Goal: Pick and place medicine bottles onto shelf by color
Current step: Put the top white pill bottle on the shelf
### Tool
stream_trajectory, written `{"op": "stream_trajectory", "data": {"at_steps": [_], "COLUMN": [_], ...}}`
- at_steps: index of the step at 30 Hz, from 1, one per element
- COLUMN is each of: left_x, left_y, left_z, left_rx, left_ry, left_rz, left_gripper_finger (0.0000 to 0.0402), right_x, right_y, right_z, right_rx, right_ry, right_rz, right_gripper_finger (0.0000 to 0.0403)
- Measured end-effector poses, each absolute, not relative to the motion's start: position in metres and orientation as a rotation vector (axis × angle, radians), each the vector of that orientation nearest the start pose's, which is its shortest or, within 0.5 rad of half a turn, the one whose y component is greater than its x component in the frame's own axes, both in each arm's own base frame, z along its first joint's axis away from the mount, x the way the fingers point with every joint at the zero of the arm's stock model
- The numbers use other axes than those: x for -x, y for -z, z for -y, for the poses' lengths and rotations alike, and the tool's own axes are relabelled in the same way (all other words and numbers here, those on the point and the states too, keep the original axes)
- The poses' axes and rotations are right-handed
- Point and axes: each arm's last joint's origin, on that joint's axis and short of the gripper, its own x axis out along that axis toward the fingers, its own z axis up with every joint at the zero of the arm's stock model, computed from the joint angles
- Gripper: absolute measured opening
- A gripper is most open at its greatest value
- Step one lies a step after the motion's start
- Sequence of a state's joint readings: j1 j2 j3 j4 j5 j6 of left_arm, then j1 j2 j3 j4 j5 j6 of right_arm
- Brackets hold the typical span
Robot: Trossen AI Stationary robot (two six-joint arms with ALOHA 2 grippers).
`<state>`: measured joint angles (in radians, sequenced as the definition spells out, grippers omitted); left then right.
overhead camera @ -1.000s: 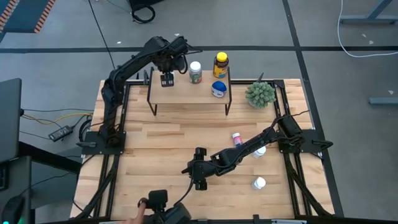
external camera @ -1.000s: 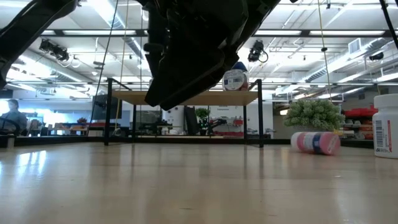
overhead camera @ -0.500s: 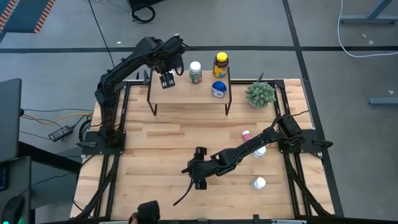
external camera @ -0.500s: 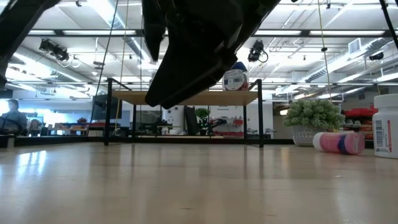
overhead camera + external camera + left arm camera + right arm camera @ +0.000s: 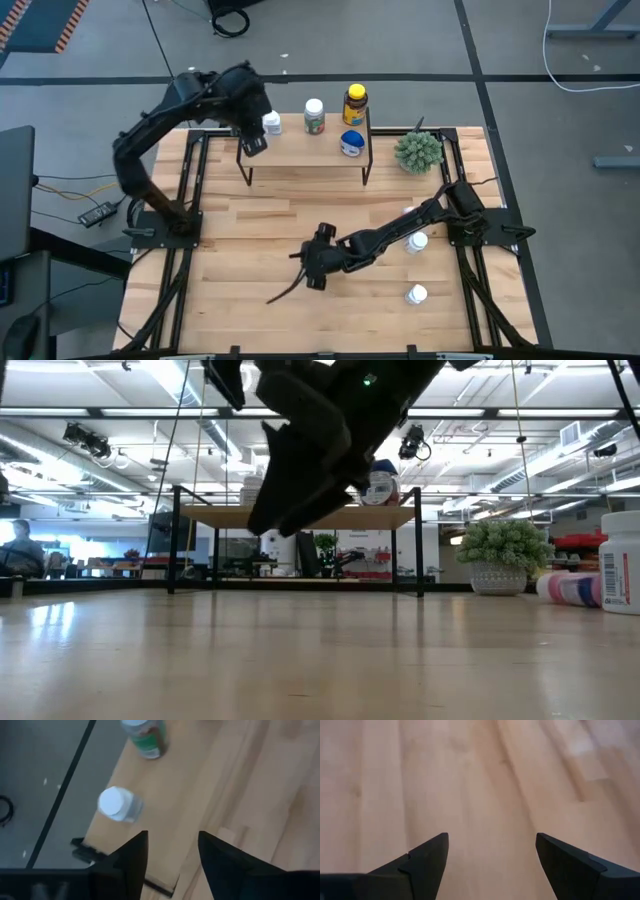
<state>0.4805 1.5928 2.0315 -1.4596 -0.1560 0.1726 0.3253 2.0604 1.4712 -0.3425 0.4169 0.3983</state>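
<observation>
Shelf (image 5: 300,150) at back of table (image 5: 250,230), holding 4 bottles: white-capped clear bottle (image 5: 271,123) at its left end, green-label bottle (image 5: 314,116), amber yellow-cap bottle (image 5: 354,104), blue-lidded jar (image 5: 351,143). Left gripper (image 5: 251,143) hangs just beside the clear bottle, fingers apart, nothing between them. Right gripper (image 5: 313,272) low over mid-table, fingers spread wide, empty. Pink-label bottle (image 5: 572,589) lying on its side near plant (image 5: 418,151). 2 white bottles (image 5: 417,242) on table's right side.

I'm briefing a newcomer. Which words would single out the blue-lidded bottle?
Find the shelf at the table's far edge. Four bottles stand on it; the blue-lidded bottle is near its right end, just in front of the amber bottle. It is the only squat one with a blue lid.
</observation>
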Motion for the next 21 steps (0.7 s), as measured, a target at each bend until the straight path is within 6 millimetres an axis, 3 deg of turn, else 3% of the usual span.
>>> {"op": "stream_trajectory", "data": {"at_steps": [5,10,21], "left_x": [-0.228,-0.213,-0.21], "left_y": [-0.416,-0.395,-0.315], "left_z": [-0.114,-0.096,-0.045], "left_rx": [-0.007,0.037,0.056], "left_ry": [-0.473,-0.486,-0.326], "left_rz": [-0.995,-0.776,-0.437], "left_gripper_finger": [0.0158,0.014,0.0113], "right_x": [-0.41,-0.395,-0.328], "right_y": [-0.185,-0.207,-0.26], "right_z": [-0.117,-0.104,-0.084], "right_rx": [-0.023,0.005,-0.153], "right_ry": [0.361,0.424,0.509], "right_rz": [-0.854,-0.905,-1.185], "right_gripper_finger": [0.0308,0.0308,0.0308]}}
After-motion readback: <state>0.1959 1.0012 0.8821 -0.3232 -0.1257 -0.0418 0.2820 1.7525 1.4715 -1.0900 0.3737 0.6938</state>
